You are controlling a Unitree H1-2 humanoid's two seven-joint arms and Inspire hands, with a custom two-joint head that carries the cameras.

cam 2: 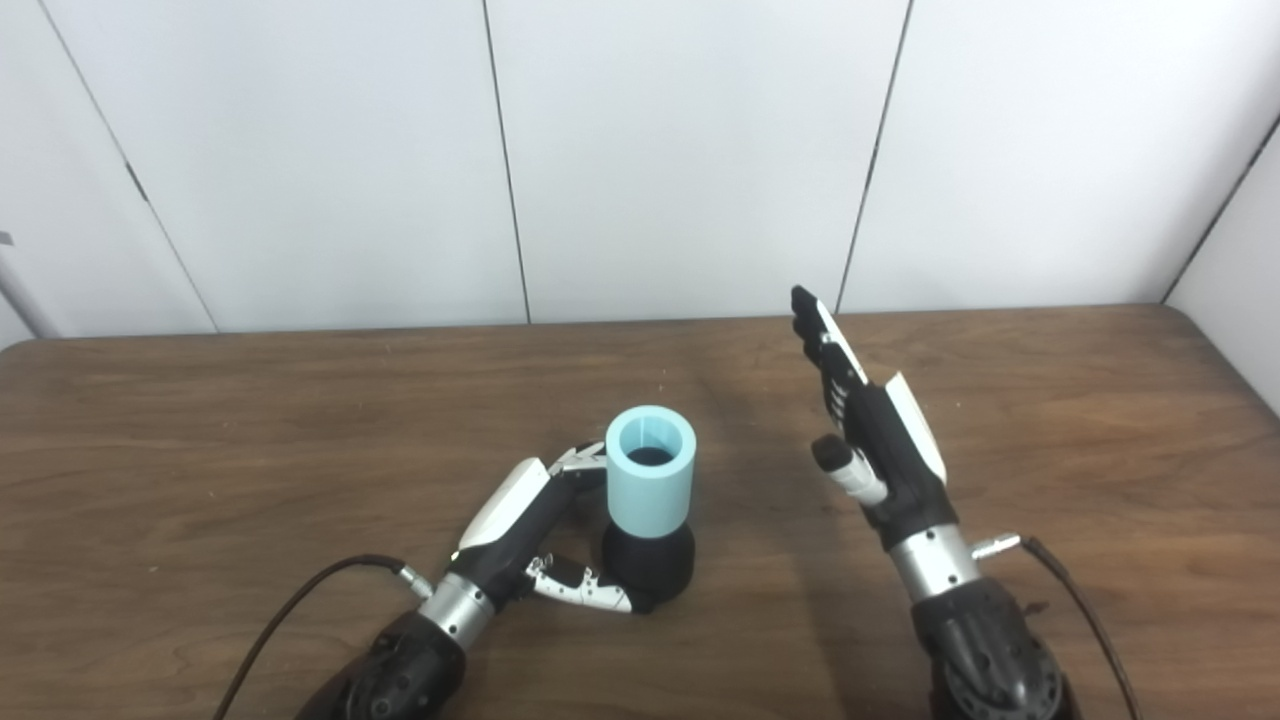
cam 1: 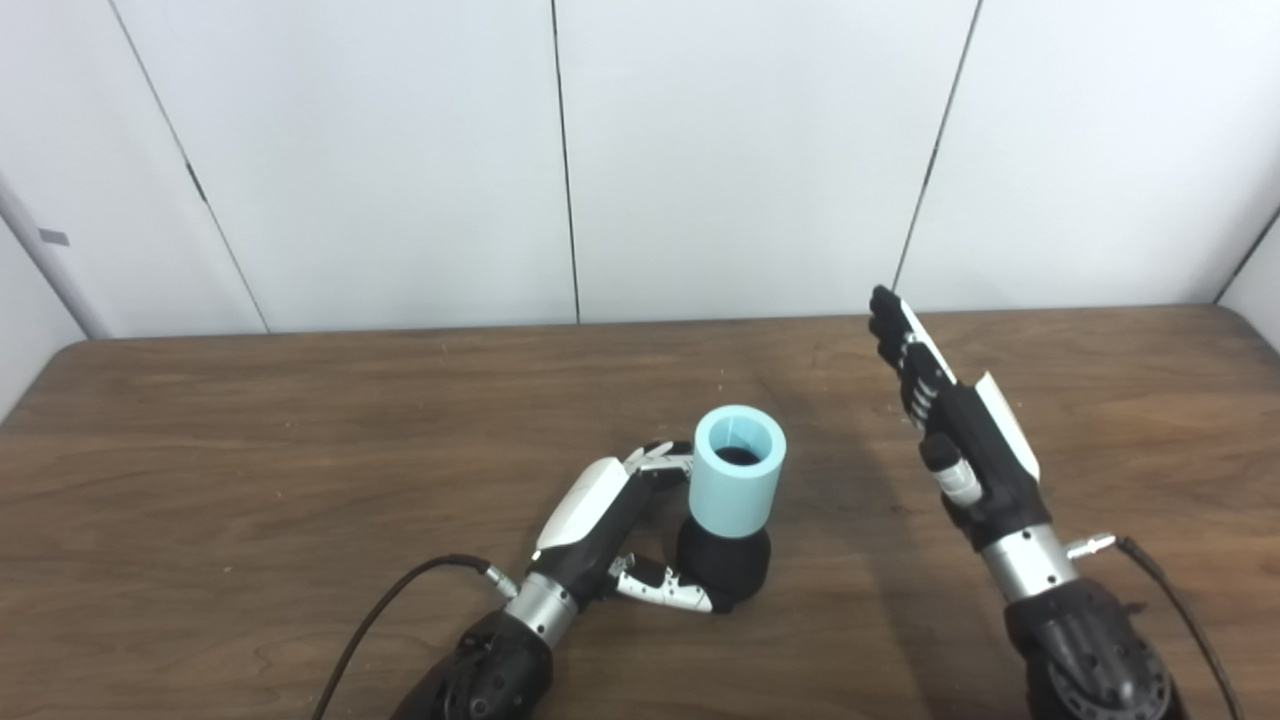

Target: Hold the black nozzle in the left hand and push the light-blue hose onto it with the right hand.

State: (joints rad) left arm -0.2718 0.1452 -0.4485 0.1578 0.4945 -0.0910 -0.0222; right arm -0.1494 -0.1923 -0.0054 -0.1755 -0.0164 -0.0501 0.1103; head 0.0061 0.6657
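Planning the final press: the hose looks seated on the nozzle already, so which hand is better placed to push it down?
The right hand: open, empty, beside the light-blue hose. The left hand is busy, its fingers wrapped around the black nozzle.

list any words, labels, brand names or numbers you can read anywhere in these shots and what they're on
None: no readable text in either view.
The light-blue hose and the black nozzle are plain, with no print.
The left robot hand and the right robot hand show white and black covers without a readable logo.
The table and the wall panels bear no label; a small grey mark on the wall is blank.
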